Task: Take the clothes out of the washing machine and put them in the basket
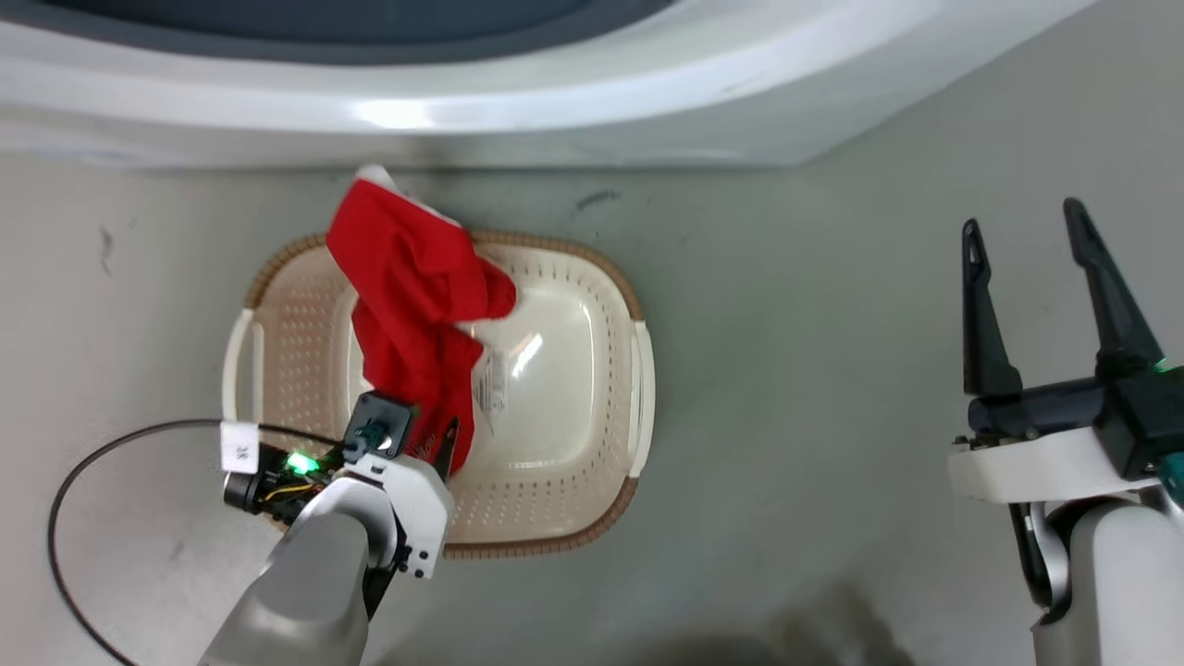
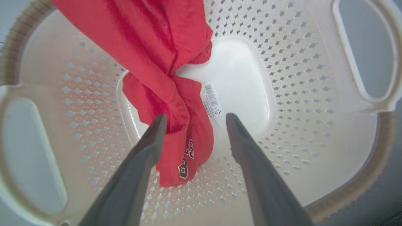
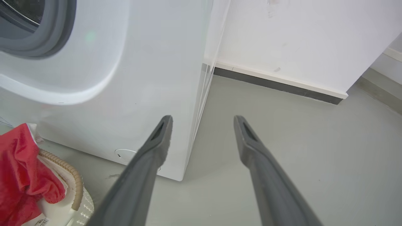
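A red jersey (image 1: 412, 305) hangs over the back rim of the cream basket (image 1: 555, 536) and runs down onto its floor. In the left wrist view the jersey (image 2: 163, 62) lies between and below the fingers of my left gripper (image 2: 195, 116), which is open just above it inside the basket (image 2: 282, 78). From the head camera my left gripper (image 1: 421, 453) is over the basket's front left part. My right gripper (image 1: 1021, 217) is open and holds nothing, out over the floor to the right. The washing machine (image 1: 555, 102) stands right behind the basket.
A black cable (image 1: 65, 499) loops over the grey floor at the left. The right wrist view has the washing machine's front corner (image 3: 125, 94), the jersey (image 3: 19, 175) on the basket rim (image 3: 73, 182), and a white wall with dark skirting (image 3: 282, 84).
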Controlling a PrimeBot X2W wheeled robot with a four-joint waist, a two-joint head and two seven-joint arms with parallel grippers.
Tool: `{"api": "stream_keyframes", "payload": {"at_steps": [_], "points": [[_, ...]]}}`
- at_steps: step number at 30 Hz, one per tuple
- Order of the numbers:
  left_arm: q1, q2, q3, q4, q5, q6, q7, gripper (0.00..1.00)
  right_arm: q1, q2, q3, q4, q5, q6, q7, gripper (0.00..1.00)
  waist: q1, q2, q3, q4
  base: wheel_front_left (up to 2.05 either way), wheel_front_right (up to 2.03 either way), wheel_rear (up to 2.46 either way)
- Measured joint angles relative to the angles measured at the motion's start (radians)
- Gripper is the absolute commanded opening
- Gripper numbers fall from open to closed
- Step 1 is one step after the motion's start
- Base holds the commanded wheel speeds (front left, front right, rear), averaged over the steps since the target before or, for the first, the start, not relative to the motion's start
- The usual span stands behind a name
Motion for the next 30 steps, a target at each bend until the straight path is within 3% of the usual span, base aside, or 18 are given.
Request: {"api": "stream_keyframes", "payload": {"at_steps": [10, 16, 24, 30], "points": [[0.199, 0.025, 0.026, -0.284, -0.024, 0.007, 0.0, 1.0, 0.069, 0.0, 0.002, 0.097, 0.036, 0.0, 0.0, 1.0, -0.0002, 0.0, -0.212, 0.002, 0.0, 0.0, 0.0], [0.316, 0.029, 0.078, -0.523, -0.034, 0.026, 0.0, 1.0, 0.116, 0.0, 0.006, 0.135, 0.058, 0.0, 0.0, 1.0, -0.0003, 0.0001, -0.35, -0.001, 0.0, 0.0, 0.0], [0.398, 0.038, 0.109, -0.73, -0.012, 0.026, 0.0, 1.0, 0.149, 0.0, 0.01, 0.155, 0.095, 0.0, 0.0, 1.0, -0.0004, 0.0, -0.456, -0.008, 0.0, 0.0, 0.0], [0.41, 0.069, 0.107, -0.809, 0.024, 0.023, 0.0, 1.0, 0.155, 0.0, 0.027, 0.159, 0.116, 0.0, 0.0, 1.0, -0.0003, 0.0001, -0.485, -0.039, 0.0, 0.0, 0.0]]}}
